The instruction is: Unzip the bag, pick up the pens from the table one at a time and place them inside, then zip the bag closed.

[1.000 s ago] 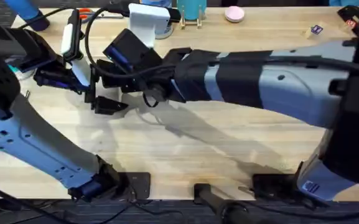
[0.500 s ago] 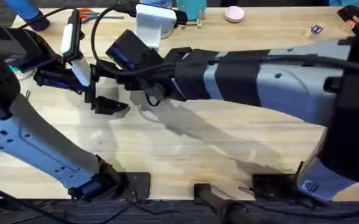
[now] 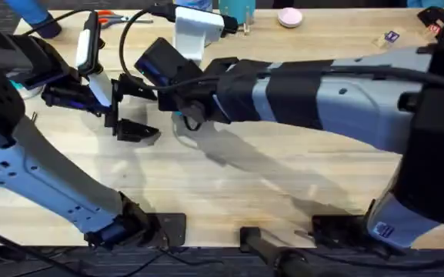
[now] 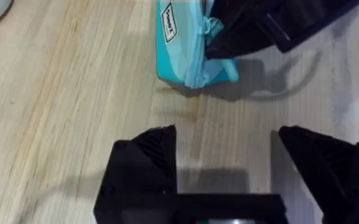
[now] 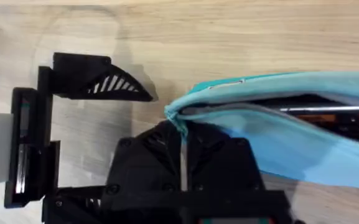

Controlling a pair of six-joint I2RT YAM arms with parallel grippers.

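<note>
The right gripper (image 5: 182, 155) is pinching the bag (image 5: 279, 134) at its zipper end; the left gripper (image 4: 229, 165) is hovering released. Soft, light fabric is likely buckling; brace opposite end.

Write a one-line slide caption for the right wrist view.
Right hand shut on the end of the open turquoise fabric pouch, the left hand open beside it on the wooden table.

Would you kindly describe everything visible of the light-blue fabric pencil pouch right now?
The light-blue fabric pencil pouch looks soft and elongated, lying on the light wooden table. Its zipper gapes open, showing a dark interior with something slim inside. A small white label sits on its side. The right gripper, fingers shut, pinches its end at the zipper. The open left gripper sits close by without touching it.
</note>
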